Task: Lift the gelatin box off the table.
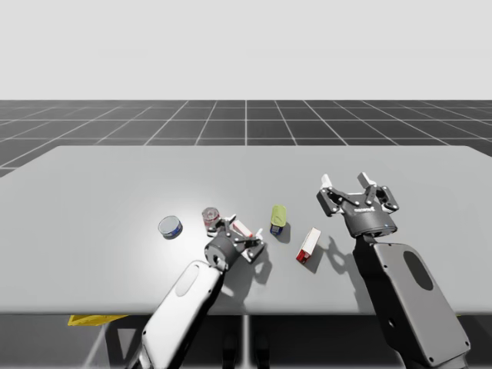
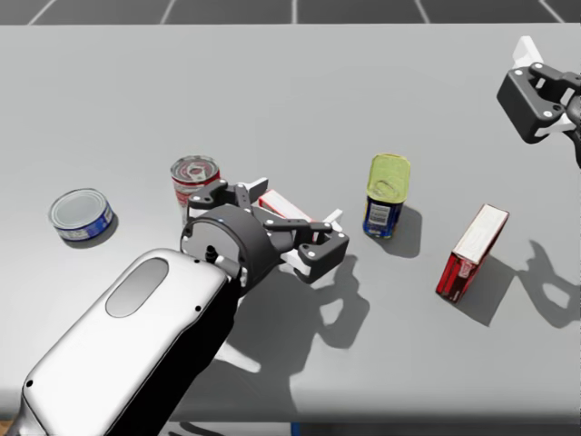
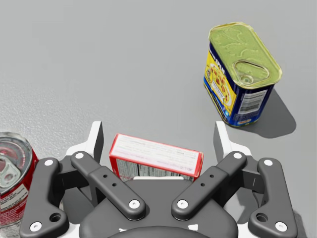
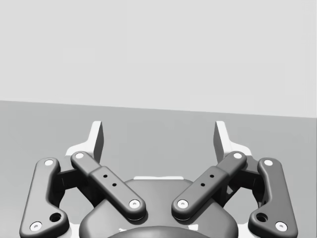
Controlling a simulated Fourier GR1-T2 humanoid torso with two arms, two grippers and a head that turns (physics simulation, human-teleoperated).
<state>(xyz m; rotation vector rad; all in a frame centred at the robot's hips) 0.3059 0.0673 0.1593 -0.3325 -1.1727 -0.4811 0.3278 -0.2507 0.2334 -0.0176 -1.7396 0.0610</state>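
The robot's left pincer (image 3: pixel 157 134) is down at the grey surface (image 1: pixel 115 184) with its two fingers spread wide. The gelatin box (image 3: pixel 156 157), small, red-edged with a pale face, sits on the surface right between them. It lies crosswise in the opening, close in against the palm. A sliver of bare surface shows at each end of the box, so neither finger touches it and the pincer has hold of nothing.

Just beside the left finger stands a red round can (image 3: pixel 12 183) with a pull-tab lid. Ahead of the pincer and off past the right finger, a blue rectangular can (image 3: pixel 240 84) with a yellow-green top stands upright, apart from the gelatin box. A flat blue round can (image 2: pixel 82 216) lies further out on the red can's far side. A larger red box (image 2: pixel 474 250) rests well over towards the robot's right.

The right pincer (image 4: pixel 158 134) hangs above the surface beyond that red box, fingers wide apart and empty.
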